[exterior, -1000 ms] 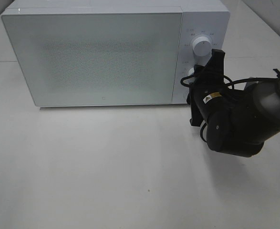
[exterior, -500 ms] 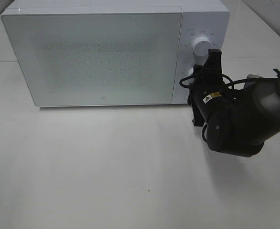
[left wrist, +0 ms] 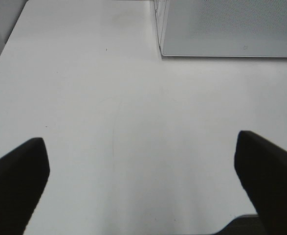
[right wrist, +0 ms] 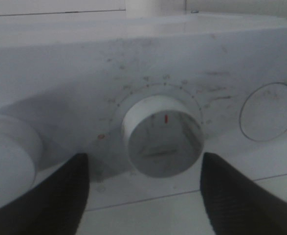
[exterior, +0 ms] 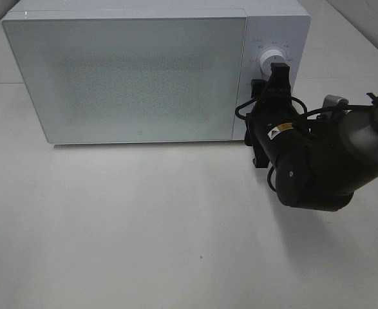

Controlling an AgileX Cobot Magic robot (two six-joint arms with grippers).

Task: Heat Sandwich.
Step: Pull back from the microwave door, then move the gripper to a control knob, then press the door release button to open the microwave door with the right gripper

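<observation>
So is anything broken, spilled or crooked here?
No, nothing stands out. The microwave sits flat on the white table with its door shut. No spills or damage show. The right gripper is open around a dial.

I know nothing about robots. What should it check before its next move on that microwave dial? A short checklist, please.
1. Microwave door shut: ok.
2. Sandwich inside: cannot tell; the door is frosted and no sandwich is in view.
3. Right gripper lined up on the knob: ok; a finger sits to each side.
4. Grip on the knob: not ok; the jaws are open, not closed on it.
5. Knob setting: cannot tell; the red mark shows, but the dial markings are too blurred to read.
6. Left gripper out of the way: ok; it hangs open over the table, apart from the microwave.
</observation>
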